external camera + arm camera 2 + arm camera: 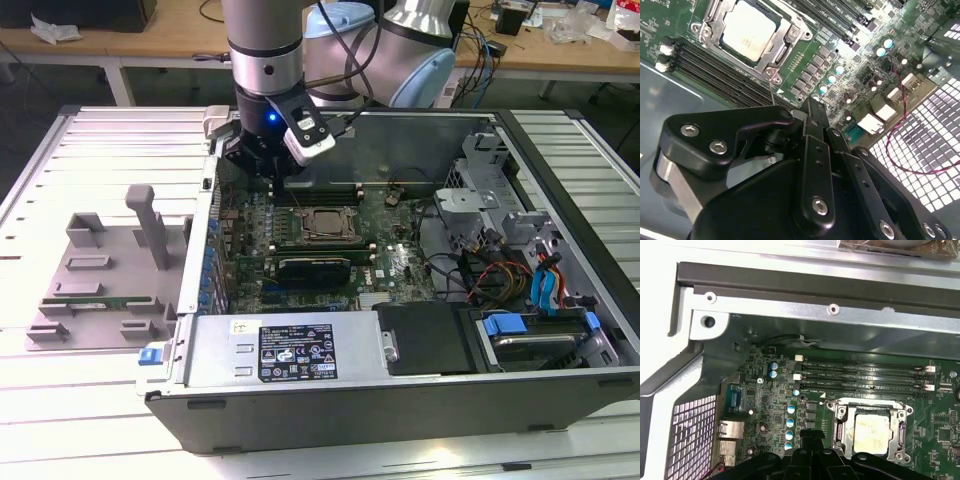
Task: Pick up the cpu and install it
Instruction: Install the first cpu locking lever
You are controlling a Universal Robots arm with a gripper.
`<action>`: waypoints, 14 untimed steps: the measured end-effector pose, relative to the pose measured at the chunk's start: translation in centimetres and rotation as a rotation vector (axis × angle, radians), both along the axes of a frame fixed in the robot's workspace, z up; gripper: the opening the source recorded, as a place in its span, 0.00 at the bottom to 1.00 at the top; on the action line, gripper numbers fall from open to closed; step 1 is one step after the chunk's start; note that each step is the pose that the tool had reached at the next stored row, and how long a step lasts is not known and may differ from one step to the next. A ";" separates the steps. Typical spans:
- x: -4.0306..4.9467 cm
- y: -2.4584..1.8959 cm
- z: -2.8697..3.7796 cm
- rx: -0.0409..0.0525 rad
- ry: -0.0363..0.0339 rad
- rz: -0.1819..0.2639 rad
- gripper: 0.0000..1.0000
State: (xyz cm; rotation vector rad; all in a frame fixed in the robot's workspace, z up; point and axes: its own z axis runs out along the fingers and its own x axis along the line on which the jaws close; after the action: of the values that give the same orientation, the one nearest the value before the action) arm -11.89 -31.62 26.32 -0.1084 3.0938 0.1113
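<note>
The cpu (325, 222) (749, 30) (872, 432) lies flat in the motherboard socket, silver top up, with the metal socket frame (790, 37) around it. My gripper (275, 178) (810, 104) (810, 436) hangs inside the open computer case, above the board, toward the exterior view's left of the socket. Its black fingers (816, 125) are pressed together with nothing between them. It is apart from the cpu but its fingertips are at the socket's raised thin metal lever.
Memory slots (865, 375) run beside the socket. The case's metal wall (815, 295) and perforated rear panel (690, 435) stand close by. A power supply (290, 350), drive cage (520, 240) and cables (490, 275) fill the case. A grey fixture (100, 270) sits on the exterior view's left.
</note>
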 end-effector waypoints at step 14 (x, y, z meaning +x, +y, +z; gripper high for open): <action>-0.61 -0.02 -0.06 0.1024 0.0000 -0.001 0.11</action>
State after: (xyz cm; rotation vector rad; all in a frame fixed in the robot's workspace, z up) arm -12.50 -31.64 26.26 -0.1035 3.0807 0.2692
